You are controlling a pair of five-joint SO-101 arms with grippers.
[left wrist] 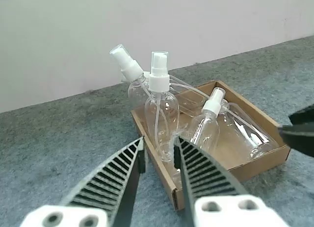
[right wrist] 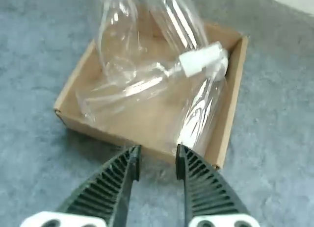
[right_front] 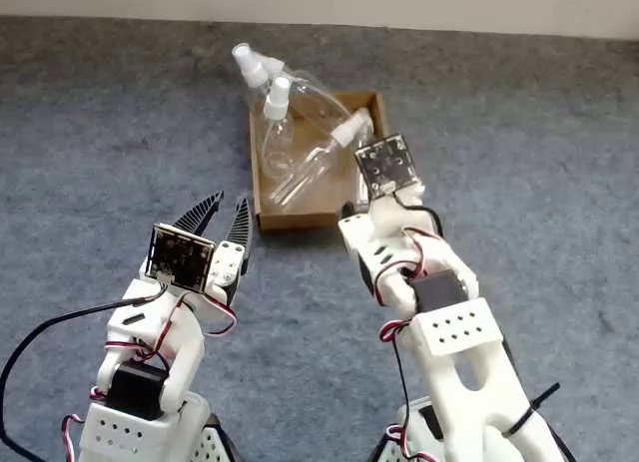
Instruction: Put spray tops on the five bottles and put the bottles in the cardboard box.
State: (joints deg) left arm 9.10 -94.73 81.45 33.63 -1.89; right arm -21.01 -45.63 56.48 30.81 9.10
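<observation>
The left pincer point(right_front: 231, 201) is released, its 2 ribbed black fingers point(left wrist: 117, 178) spread with nothing between them. Just beyond its tips is a near corner of the cardboard box point(right_front: 300, 221), and the rest of the box runs ahead and off toward the right arm's side. Neither tip touches the cardboard. The right pincer point(right wrist: 156, 151) is also released and grasps nothing. Its tips hang over the grey carpet point(right_front: 110, 113), just short of the box's near wall, with the box straight ahead of it.

The clear bottles point(right_front: 300, 133) are all in the box, beyond both pincers. Closest ahead of the left pincer, 1 upright bottle point(left wrist: 162, 114) wears a white spray top point(left wrist: 158, 72). A 2nd capped bottle behind it tilts away, its head past the far rim. A 3rd leaning bottle point(left wrist: 203, 131), also capped, stands on the side nearer the right pincer. Ahead of the right pincer, 1 lying bottle point(right wrist: 132, 87) rests across the box floor, its sprayer pointing toward a side wall, with another clear bottle touching it underneath.
</observation>
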